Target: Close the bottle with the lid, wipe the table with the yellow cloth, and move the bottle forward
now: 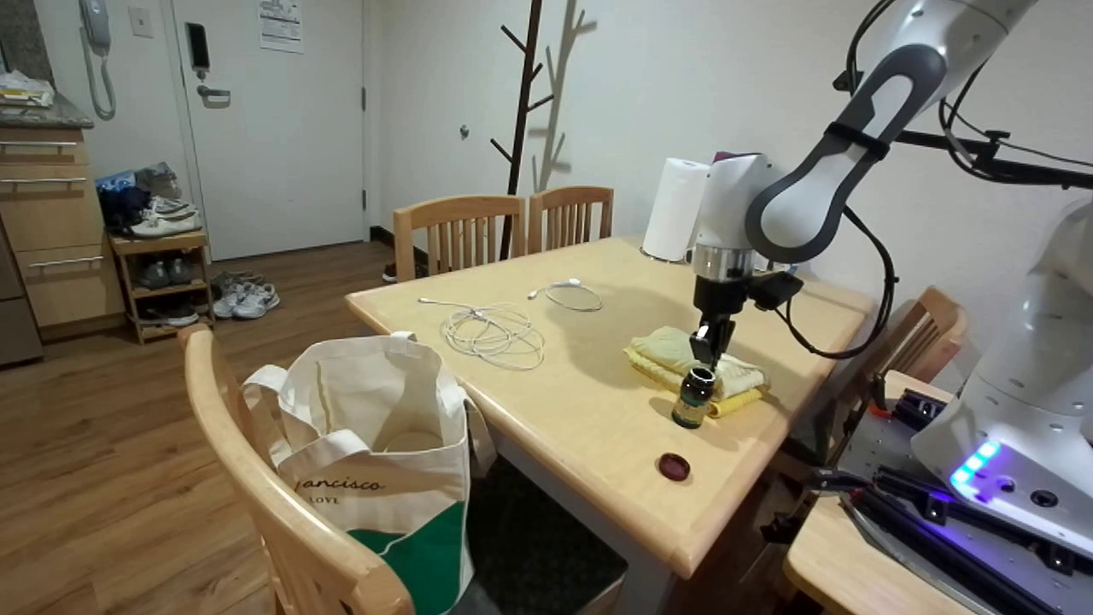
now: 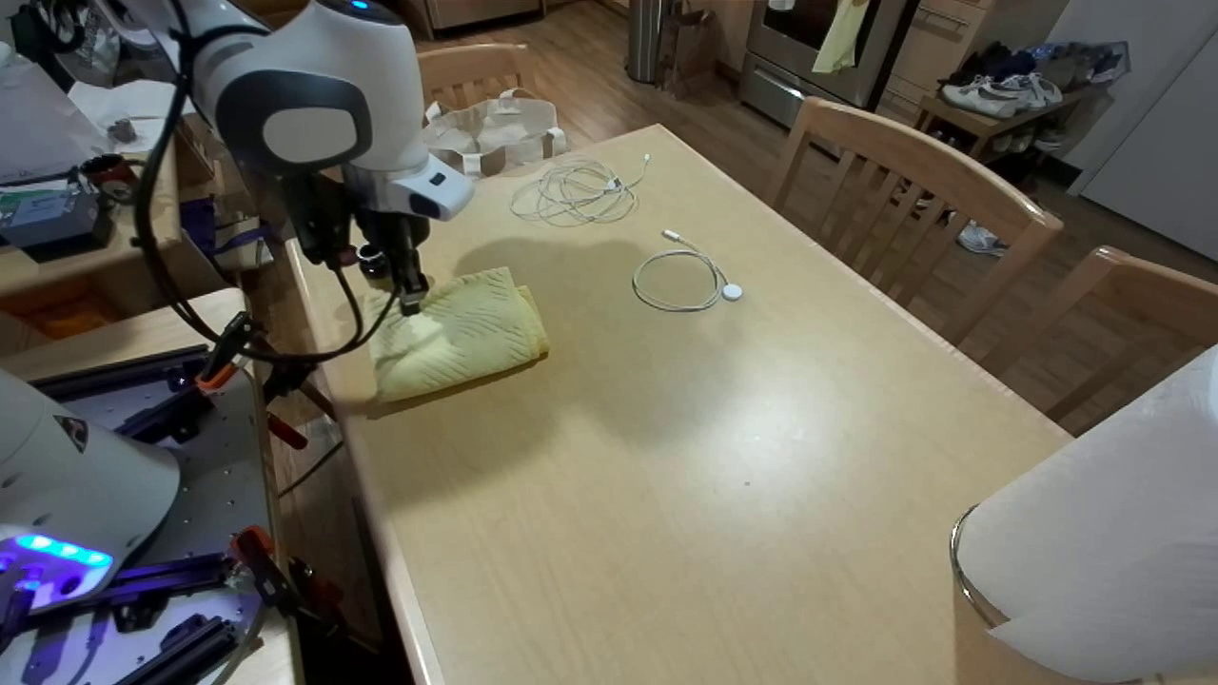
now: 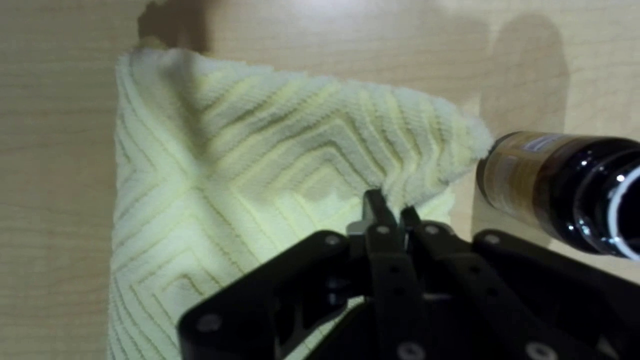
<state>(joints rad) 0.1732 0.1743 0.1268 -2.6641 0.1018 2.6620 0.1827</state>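
1. Here, a light wooden table (image 2: 590,552) spreads across both exterior views; it is the surface to wipe.
2. On it lies a folded yellow cloth (image 3: 215,210), at about three o'clock from a white cable coil (image 1: 487,320) in an exterior view. Good strokes would stop short of that coil.
3. The gripper (image 3: 391,206) is clenched, apparently on a ridge of the cloth, in the wrist view. Picking up the cloth looks like the step in hand; a small, slow lift would test the pinch.
4. The dark bottle (image 3: 555,187) stands uncapped at three o'clock from the gripper there, just beside the cloth's corner; touching or not, I cannot tell. Drawing the cloth toward nine o'clock should spare it a knock.
5. The red-brown lid (image 1: 674,466) lies on the table between six and seven o'clock from the bottle in an exterior view; wiping should skirt it.
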